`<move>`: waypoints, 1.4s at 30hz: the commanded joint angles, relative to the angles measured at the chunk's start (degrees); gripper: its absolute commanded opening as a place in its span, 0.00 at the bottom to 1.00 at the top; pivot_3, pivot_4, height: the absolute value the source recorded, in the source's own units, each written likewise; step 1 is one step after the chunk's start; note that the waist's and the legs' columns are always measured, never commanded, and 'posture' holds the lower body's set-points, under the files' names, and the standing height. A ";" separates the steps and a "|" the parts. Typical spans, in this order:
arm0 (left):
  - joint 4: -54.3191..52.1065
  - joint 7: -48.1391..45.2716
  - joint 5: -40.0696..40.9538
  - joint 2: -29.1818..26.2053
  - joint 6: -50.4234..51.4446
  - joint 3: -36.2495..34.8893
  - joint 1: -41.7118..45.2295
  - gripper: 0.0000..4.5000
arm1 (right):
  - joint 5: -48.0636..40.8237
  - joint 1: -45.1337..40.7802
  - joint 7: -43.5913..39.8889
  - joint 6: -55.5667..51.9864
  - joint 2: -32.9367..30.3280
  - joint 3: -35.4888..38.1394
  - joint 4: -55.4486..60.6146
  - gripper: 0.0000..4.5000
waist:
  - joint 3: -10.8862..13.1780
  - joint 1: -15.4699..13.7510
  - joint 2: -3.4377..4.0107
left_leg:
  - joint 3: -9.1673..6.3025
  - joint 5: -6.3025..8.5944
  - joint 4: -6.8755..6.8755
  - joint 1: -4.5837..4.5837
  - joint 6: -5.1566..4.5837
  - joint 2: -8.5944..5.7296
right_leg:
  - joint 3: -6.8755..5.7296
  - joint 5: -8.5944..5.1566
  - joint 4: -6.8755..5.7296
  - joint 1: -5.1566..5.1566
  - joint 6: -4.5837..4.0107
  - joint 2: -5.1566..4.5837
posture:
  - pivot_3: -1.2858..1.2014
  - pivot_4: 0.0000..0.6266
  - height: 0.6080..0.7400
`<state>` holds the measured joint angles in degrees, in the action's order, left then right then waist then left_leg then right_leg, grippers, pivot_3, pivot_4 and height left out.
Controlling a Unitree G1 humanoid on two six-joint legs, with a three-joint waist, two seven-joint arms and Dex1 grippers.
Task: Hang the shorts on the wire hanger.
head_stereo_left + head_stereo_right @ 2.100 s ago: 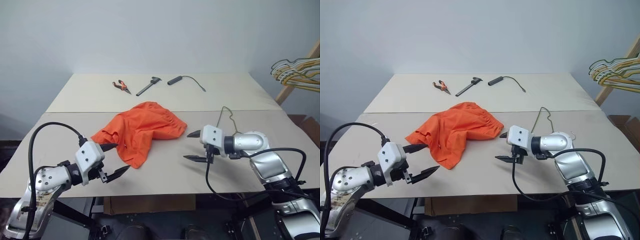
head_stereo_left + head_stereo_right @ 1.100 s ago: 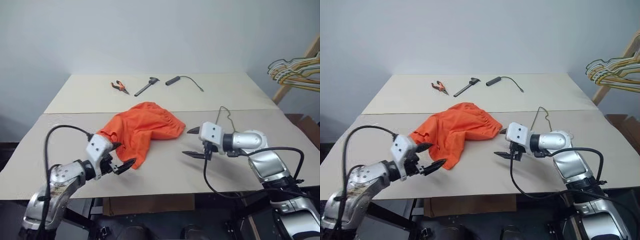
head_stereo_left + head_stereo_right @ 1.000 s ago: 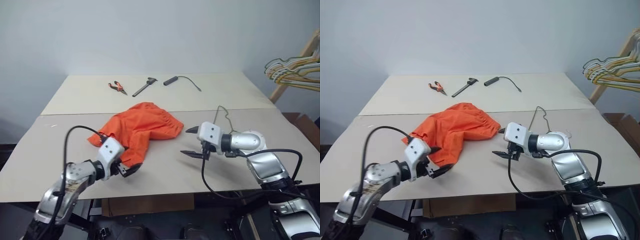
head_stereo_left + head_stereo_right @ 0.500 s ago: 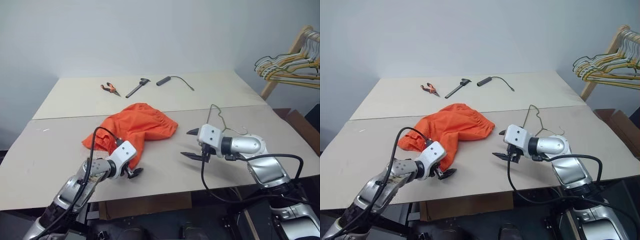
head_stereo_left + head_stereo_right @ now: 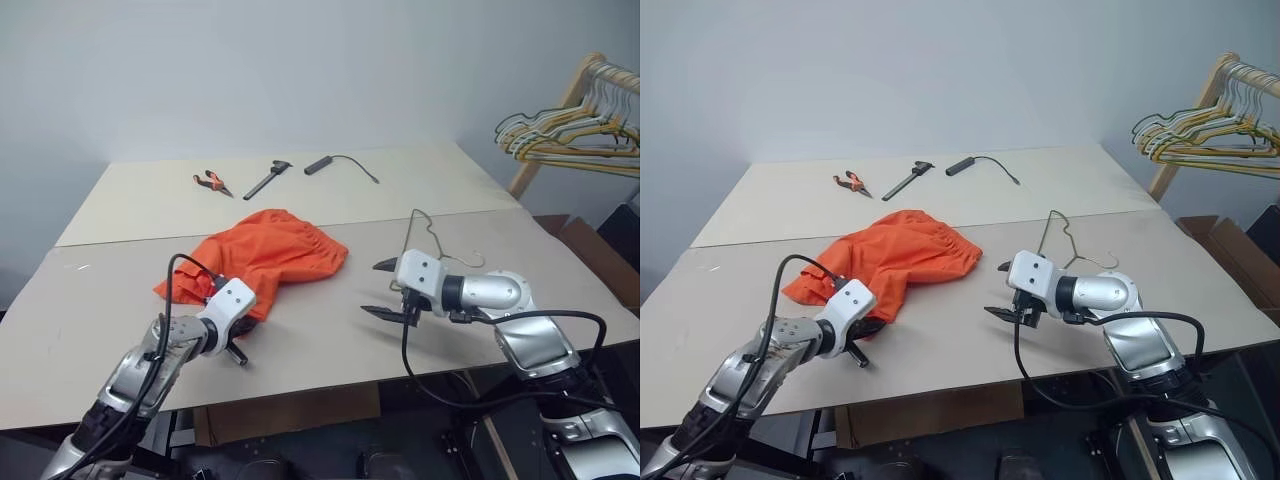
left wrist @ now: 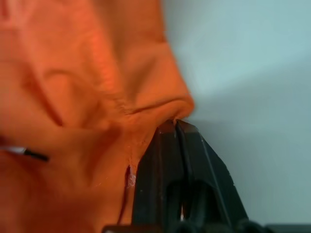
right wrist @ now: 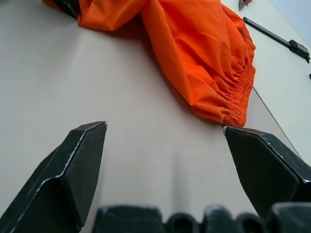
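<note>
Left wrist view: my left claw [image 6: 177, 127] is clenched on the hem of the shorts [image 5: 265, 250]. Right claw [image 5: 385, 290] stands released; the wire hanger [image 5: 432, 243] lies just behind it on the worktop [image 5: 320, 330]. Next I must lift the fabric toward that hanger.

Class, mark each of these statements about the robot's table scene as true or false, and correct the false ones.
1. The left gripper is shut on a near edge of the shorts. True.
2. The right gripper holds the wire hanger. False: its fingers are open over bare table, and the hanger lies behind it.
3. The shorts already hang on the wire hanger. False: they lie crumpled on the table, apart from the hanger.
4. Orange-handled pliers lie on the far part of the table. True.
5. A bunch of hangers hangs from a wooden rack to the robot's left. False: it is on the robot's right.
</note>
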<state>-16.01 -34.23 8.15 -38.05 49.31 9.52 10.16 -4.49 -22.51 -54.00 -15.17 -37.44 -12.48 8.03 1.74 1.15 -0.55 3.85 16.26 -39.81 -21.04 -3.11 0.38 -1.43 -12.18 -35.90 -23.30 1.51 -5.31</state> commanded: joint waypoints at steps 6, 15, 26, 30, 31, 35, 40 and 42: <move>-10.40 -3.12 4.73 -2.80 -4.30 -11.71 -6.28 0.01 | 0.17 -1.54 0.20 0.81 0.40 0.76 0.60 1.00 | 0.01 -0.42 -0.02 | 0.03 0.02 0.00 -0.17 0.02 0.00 | 0.07 0.01 0.00 -0.23 -0.02 -0.05 | 0.52 0.00 1.00; -17.97 -20.24 15.25 -9.02 -18.56 -29.87 -23.50 0.01 | 6.70 -5.86 1.50 10.85 2.36 -3.29 -7.89 1.00 | 0.03 -0.27 0.01 | 0.41 0.02 0.00 -0.52 0.04 0.09 | 0.43 0.07 -0.14 -0.91 -0.21 -0.05 | 0.52 0.00 1.00; -19.89 -21.98 23.63 -9.40 -18.00 -37.61 -26.42 0.01 | 24.61 -17.80 13.87 35.10 10.91 -14.44 -36.97 1.00 | 0.03 -0.13 -0.03 | 1.04 0.05 0.01 -0.34 -0.01 0.23 | 0.71 0.08 -0.13 -0.87 -0.11 0.12 | 0.53 0.00 1.00; -21.18 -24.30 23.77 -10.74 -18.72 -38.61 -30.26 0.01 | 28.90 -22.23 21.98 38.55 15.16 -14.96 -45.98 1.00 | 0.04 0.66 -0.02 | 1.18 0.05 0.03 -0.26 0.04 0.33 | 0.81 0.10 -0.18 -0.88 -0.13 0.19 | 0.53 0.00 1.00; -21.28 -24.19 23.81 -10.76 -18.79 -38.76 -30.66 0.01 | 28.84 -23.17 23.10 39.10 16.08 -14.65 -47.87 1.00 | 0.04 0.81 -0.02 | 1.18 0.05 0.03 -0.25 0.04 0.33 | 0.80 0.10 -0.19 -0.89 -0.13 0.18 | 0.53 0.00 1.00; -21.27 -23.58 24.47 -10.66 -18.76 -38.88 -30.62 0.01 | 30.13 -26.37 25.51 41.83 17.75 -15.42 -54.54 1.00 | 0.04 0.95 -0.01 | 1.16 0.03 0.04 -0.23 0.09 0.34 | 0.80 0.10 -0.20 -0.87 -0.14 0.21 | 0.54 0.00 1.00; -21.25 -23.38 24.45 -10.74 -18.74 -38.54 -30.44 0.00 | 32.30 -28.64 27.04 44.68 18.81 -16.50 -61.50 0.73 | 0.04 1.03 -0.01 | 1.17 0.04 0.06 -0.22 0.12 0.33 | 0.81 0.10 -0.20 -0.86 -0.14 0.19 | 0.54 0.00 1.00; -20.93 -23.71 24.42 -10.76 -18.87 -38.47 -30.73 0.00 | 32.50 -29.00 27.50 45.48 19.38 -16.25 -63.12 0.57 | 0.05 1.22 -0.01 | 1.17 0.03 0.07 -0.22 0.15 0.34 | 0.81 0.10 -0.20 -0.88 -0.14 0.20 | 0.54 0.00 1.00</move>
<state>-35.56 -57.78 31.73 -48.00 31.26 -27.85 -20.84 28.17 -49.32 -27.50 28.52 -18.39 -29.32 -54.89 1.79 2.37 -0.55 5.02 16.29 -39.73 -21.26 -2.95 0.72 -0.62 -12.08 -36.11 -24.19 1.36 -5.10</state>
